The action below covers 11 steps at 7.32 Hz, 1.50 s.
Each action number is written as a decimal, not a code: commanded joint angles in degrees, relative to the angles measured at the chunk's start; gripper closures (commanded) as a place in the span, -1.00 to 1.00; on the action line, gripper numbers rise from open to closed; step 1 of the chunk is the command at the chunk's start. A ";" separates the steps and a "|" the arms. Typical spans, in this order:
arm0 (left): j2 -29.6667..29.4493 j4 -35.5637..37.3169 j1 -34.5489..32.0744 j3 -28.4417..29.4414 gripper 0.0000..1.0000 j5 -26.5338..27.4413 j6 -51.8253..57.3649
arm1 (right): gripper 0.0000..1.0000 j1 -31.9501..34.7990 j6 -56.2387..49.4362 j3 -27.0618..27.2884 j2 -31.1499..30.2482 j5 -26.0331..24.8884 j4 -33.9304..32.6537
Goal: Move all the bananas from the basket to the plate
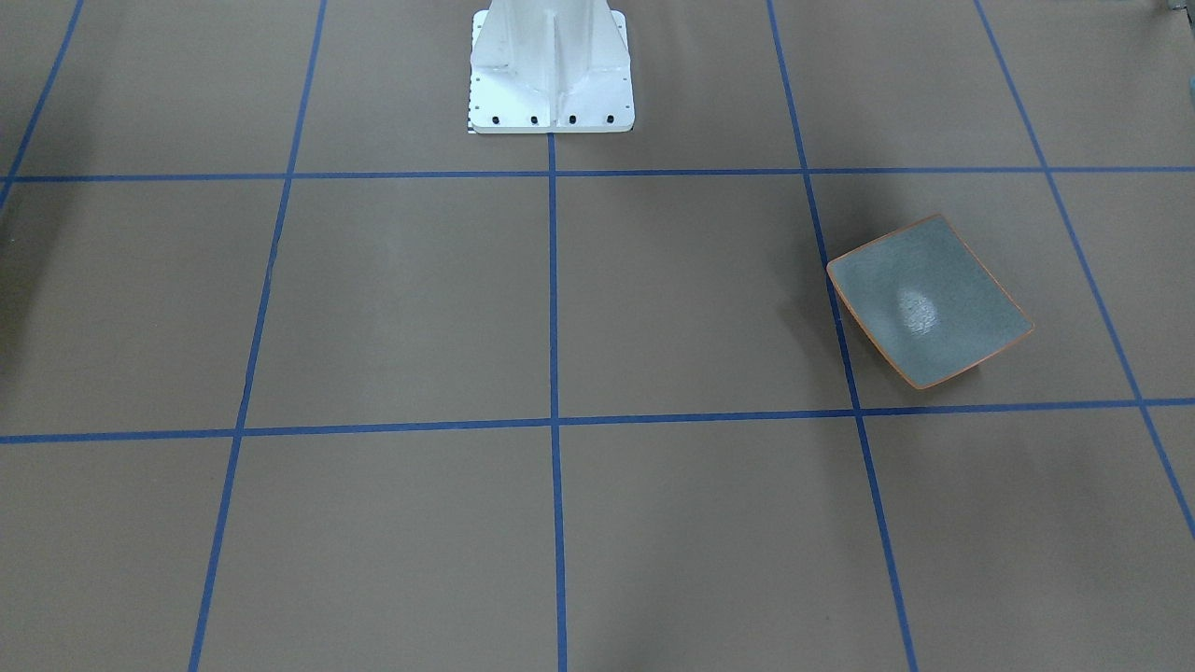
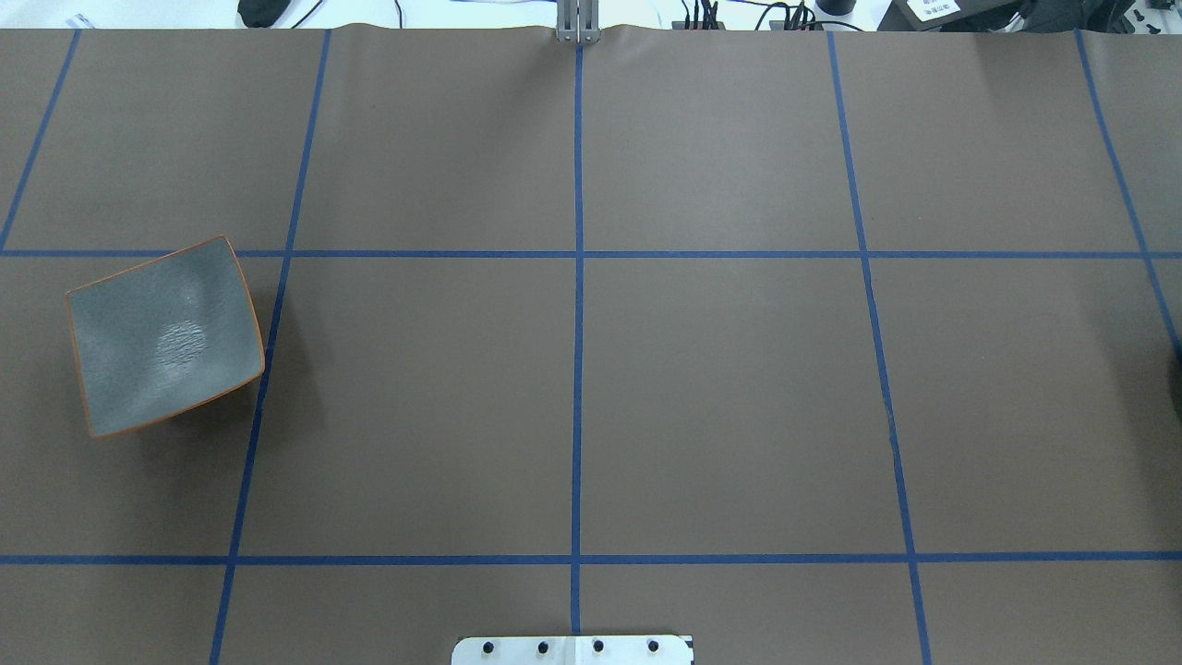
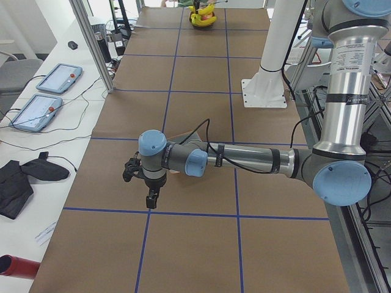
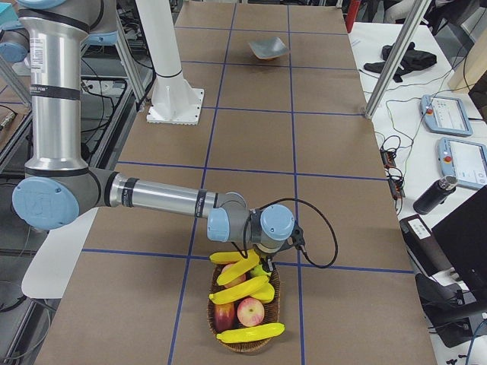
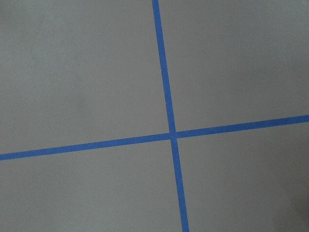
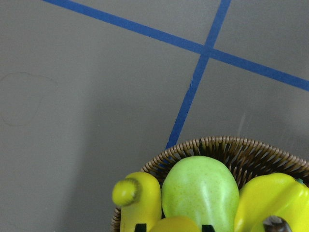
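Exterior right, glossy curved bananas (image 4: 247, 332) in woven basket (image 4: 243, 347), rectangular plate (image 4: 268, 48), left tool (image 3: 150, 200) empty, cannot tell if open or closed, cannot tell if right tool (image 4: 264, 268) is gripping anything.

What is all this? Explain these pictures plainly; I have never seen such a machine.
This is a robot: two arms on a white pedestal at a brown table gridded with blue tape. Two pictures look down on the table, from behind the robot and facing it; two look along it from its ends; two come from wrist cameras. The grey-blue plate lies bare on the robot's left side. At the right end a wicker basket holds bananas, apples and a green fruit. The right gripper hangs over the basket, the left gripper over bare table. The left grips nothing; whether the right grips anything, I cannot tell.
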 commanded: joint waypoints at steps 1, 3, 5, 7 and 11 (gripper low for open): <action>0.00 0.02 -0.01 -0.18 -1.00 0.00 0.00 | 1.00 2.15 -0.12 7.57 -0.59 0.16 -8.95; -0.26 0.19 0.07 -1.05 -1.00 -0.09 0.00 | 1.00 3.65 0.06 17.88 5.33 -0.54 -29.67; -0.61 -0.16 0.42 -1.67 -1.00 -0.09 -0.35 | 1.00 3.39 1.71 17.39 16.15 0.15 -42.03; -1.40 -7.32 1.38 -1.41 -1.00 -0.09 -5.75 | 1.00 -1.86 15.62 17.56 22.59 4.36 -42.69; -9.65 -12.46 11.40 -1.58 -1.00 -0.09 -27.99 | 1.00 -17.05 49.24 16.95 29.37 7.81 -25.65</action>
